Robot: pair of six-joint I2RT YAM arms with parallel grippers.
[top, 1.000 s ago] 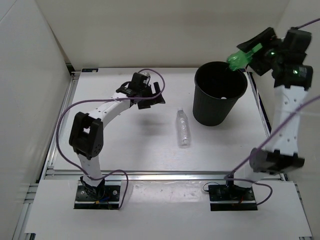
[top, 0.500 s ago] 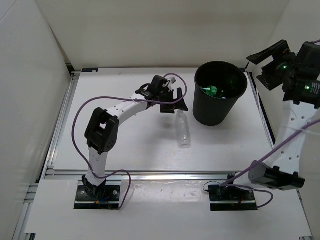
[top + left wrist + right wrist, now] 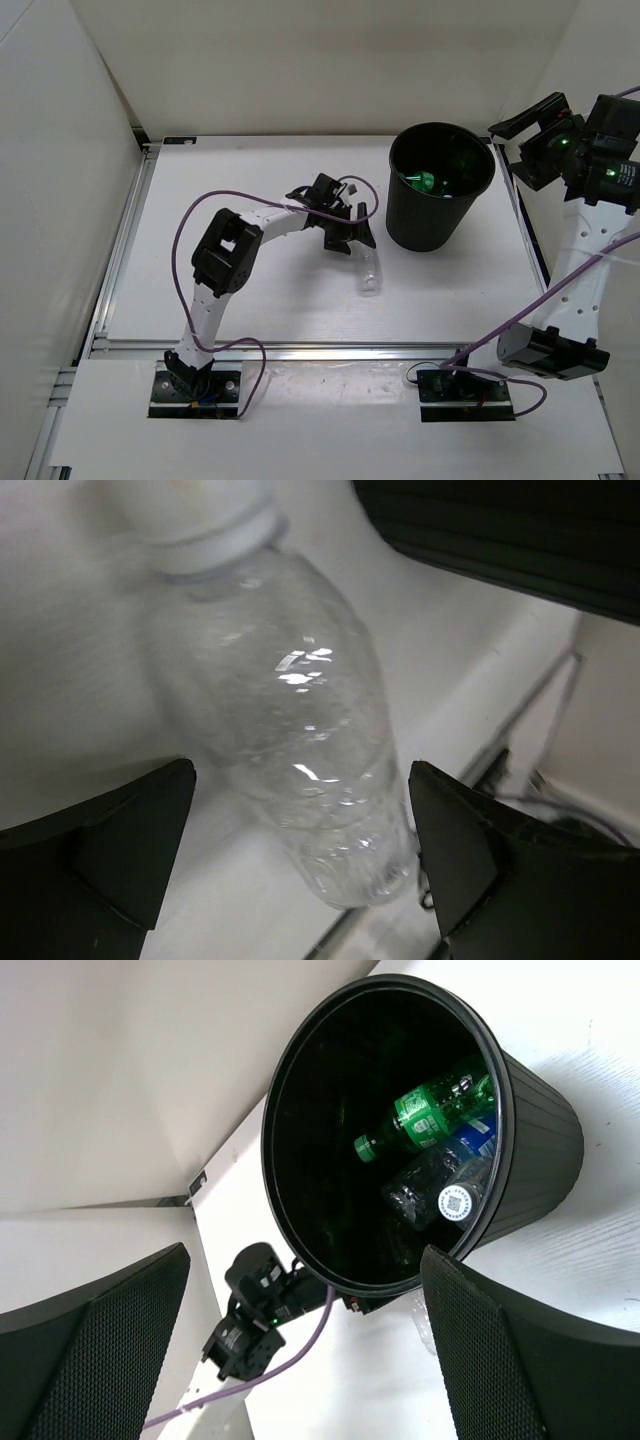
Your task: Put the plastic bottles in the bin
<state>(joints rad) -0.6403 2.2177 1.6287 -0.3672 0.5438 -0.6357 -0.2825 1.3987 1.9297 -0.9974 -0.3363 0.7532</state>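
The black bin [image 3: 440,235] stands at the back right of the table. Inside it in the right wrist view lie the green bottle [image 3: 425,1115], a blue-labelled bottle [image 3: 472,1138] and a clear bottle [image 3: 430,1185] with a white cap. One clear bottle [image 3: 370,273] with a white cap lies on the table left of the bin; it fills the left wrist view [image 3: 290,740]. My left gripper [image 3: 347,235] is open, its jaws straddling that bottle near its cap end. My right gripper [image 3: 522,140] is open and empty, high beside the bin's right rim.
White walls enclose the table on the left, back and right. A metal rail [image 3: 330,347] runs along the table's front edge. Purple cables [image 3: 200,215] trail from both arms.
The green bottle left my right gripper and now lies in the bin; that gripper opened and drew back right. My left arm swung right and lowered over the clear bottle.
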